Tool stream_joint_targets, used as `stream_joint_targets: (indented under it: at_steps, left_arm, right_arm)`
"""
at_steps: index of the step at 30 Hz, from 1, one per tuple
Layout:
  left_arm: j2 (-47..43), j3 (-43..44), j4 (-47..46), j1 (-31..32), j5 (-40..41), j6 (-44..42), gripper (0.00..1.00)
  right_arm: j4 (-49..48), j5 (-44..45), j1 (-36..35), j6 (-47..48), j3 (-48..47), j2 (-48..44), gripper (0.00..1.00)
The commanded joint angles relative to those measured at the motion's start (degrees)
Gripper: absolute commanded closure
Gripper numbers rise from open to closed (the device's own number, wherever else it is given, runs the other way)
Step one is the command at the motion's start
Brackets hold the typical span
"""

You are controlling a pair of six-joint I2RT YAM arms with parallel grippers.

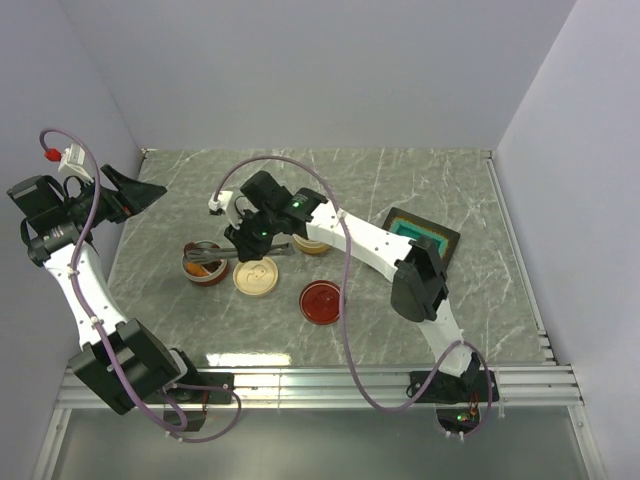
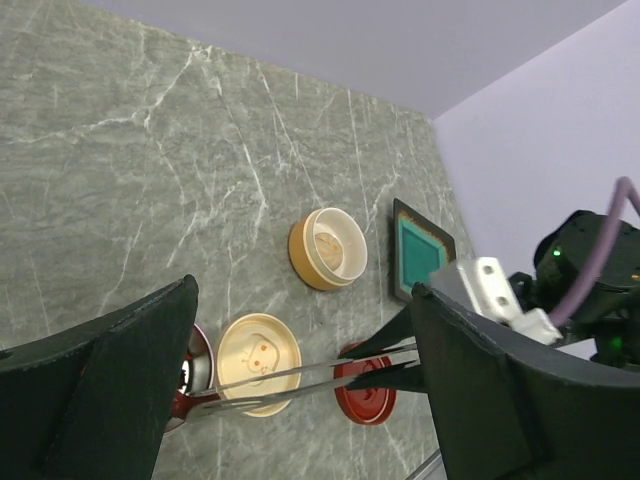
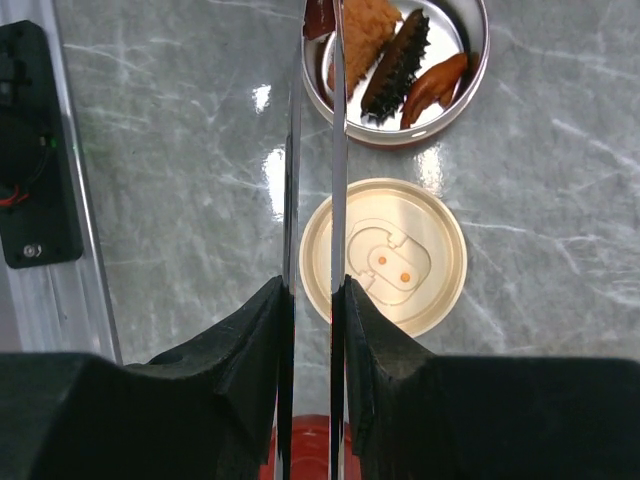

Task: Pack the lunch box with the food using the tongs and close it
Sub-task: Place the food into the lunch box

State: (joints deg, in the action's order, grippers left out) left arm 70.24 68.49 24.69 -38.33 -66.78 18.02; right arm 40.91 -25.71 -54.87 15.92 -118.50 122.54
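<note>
Right gripper (image 3: pixel 312 300) narrow, pinching tongs (image 3: pixel 337 150) by both arms. Red lid (image 3: pixel 310 450) nearest, under wrist. Cream lid (image 3: pixel 385 258) just beyond. Tong tips at rim of steel bowl (image 3: pixel 395 133). Food (image 3: pixel 395 60) lies inside: tan, dark spiky and orange pieces. Reddish bit at tips, gripped. Step, my read: working food at bowl with tongs. Next move calls for lowering reddish bit into bowl, then opening tongs. Orange cup (image 2: pixel 328 248) farther back, looks empty. Left gripper (image 2: pixel 300 295) wide, holding nothing, raised at far left.
</note>
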Motion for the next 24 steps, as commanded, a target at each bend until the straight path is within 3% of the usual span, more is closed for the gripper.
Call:
stream_joint_targets:
  at_steps: [1, 24]
  left_arm:
    - [-0.2, 1.3, -1.0, -0.2, -1.6, -1.3, 0.07]
    - [0.0, 2.4, 0.0, -0.2, -1.5, -2.3, 0.07]
  right_arm:
    - [-3.1, 0.9, -0.1, -2.7, -3.4, 1.2, 0.75]
    - [-4.5, 4.0, 0.1, -4.3, -0.8, 5.1, 0.72]
